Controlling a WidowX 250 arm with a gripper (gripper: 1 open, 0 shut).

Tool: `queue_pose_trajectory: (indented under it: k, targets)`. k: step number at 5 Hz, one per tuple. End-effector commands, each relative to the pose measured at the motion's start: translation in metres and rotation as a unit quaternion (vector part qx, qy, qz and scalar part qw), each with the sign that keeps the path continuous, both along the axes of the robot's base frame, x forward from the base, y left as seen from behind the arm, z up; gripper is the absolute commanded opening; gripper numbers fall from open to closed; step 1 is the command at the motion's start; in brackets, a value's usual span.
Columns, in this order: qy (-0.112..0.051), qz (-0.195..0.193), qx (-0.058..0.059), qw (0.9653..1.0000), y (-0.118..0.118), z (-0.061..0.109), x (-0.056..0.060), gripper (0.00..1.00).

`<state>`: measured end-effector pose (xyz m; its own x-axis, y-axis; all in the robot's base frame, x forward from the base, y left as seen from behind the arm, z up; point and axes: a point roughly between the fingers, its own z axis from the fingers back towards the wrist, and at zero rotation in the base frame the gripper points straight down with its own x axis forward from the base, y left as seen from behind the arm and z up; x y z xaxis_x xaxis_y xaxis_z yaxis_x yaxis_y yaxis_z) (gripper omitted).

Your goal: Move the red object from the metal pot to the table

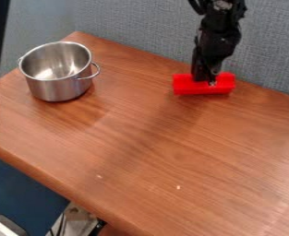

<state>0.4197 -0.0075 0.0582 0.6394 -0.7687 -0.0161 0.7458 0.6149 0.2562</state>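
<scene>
One red object (203,85) sits clamped in the end effector (207,79), directly beneath it.

No lettering, label, brand mark, number or sign can be read anywhere in this view. The metal pot (56,71), the red object (203,84) and the wooden counter (159,157) beneath them carry no legible markings, and the dark gripper (209,79) above the red object shows none either.
</scene>
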Motion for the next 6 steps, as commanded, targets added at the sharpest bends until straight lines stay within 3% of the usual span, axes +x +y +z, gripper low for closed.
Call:
queue_pose_trajectory:
  k: [1, 2, 3, 4, 6]
  targets:
    - [-0.054, 0.015, 0.006, 0.9984, 0.014, 0.052, 0.003, 0.0]
    - [-0.054, 0.031, 0.014, 0.9979, 0.031, 0.062, -0.008, 0.0]
    - [-0.053, 0.075, 0.022, 0.9955, 0.058, 0.072, -0.025, 0.0]
    - [-0.048, 0.127, 0.022, 0.9905, 0.088, 0.073, -0.048, 0.0]
    - [-0.031, 0.188, 0.012, 0.9815, 0.133, 0.057, -0.091, 0.0]
